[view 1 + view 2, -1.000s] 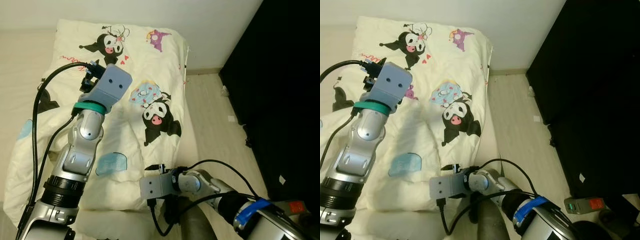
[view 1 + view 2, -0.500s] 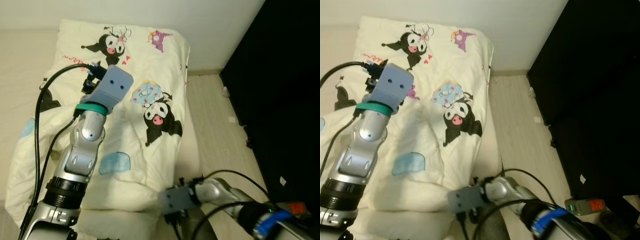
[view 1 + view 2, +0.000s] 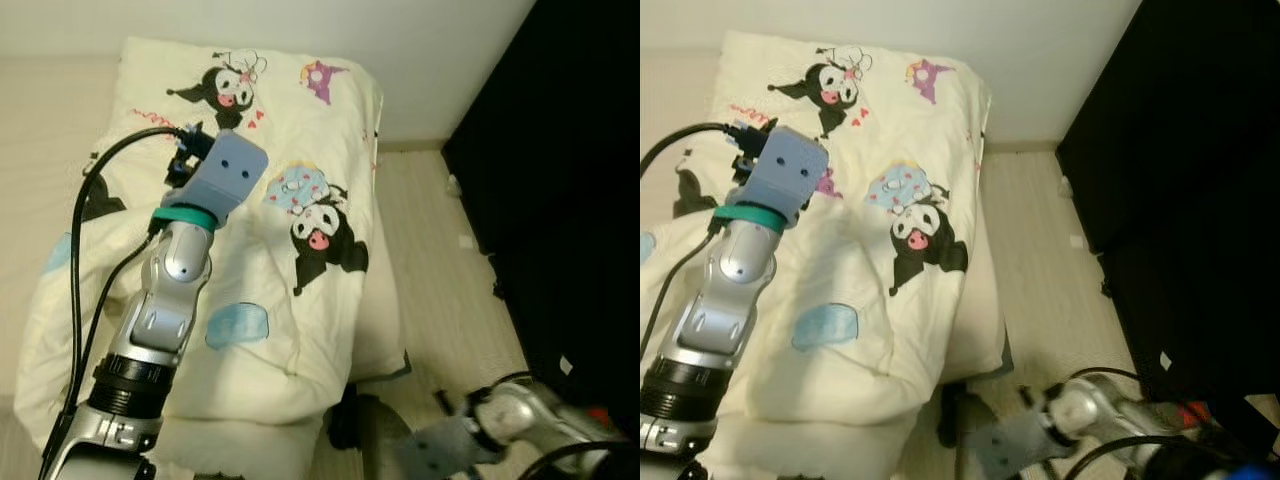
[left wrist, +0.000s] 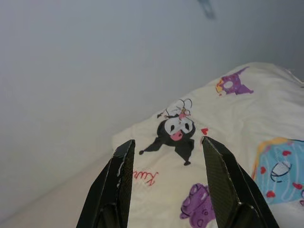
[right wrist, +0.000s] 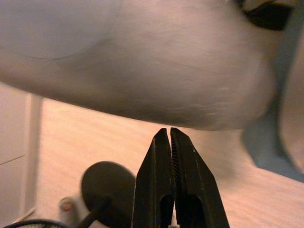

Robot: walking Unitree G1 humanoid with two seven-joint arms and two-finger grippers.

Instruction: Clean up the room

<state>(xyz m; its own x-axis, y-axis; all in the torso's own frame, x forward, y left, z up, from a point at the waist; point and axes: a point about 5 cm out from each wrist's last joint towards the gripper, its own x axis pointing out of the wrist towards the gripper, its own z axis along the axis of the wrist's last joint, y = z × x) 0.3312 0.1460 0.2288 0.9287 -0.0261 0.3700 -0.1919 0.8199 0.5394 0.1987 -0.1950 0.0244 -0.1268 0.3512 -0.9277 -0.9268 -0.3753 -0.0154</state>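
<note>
A cream comforter printed with black cartoon figures lies spread over the bed, its near right corner hanging over the edge. My left arm reaches over the comforter's middle. The left gripper is open with nothing between its fingers and points toward the head of the bed and the wall. My right arm, blurred, is low beside the bed's near right corner. The right gripper is shut with nothing in it, off to the right of the comforter's overhanging edge and above the floor.
A tall black cabinet lines the right side, with a strip of pale wood floor between it and the bed. A dark object sits at the bed's foot. A white device with a red part lies on the floor.
My right gripper has drawn back from the comforter's near edge, right to the floor side. The comforter's near corner now reaches further right over the bed edge. The left arm has held still.
</note>
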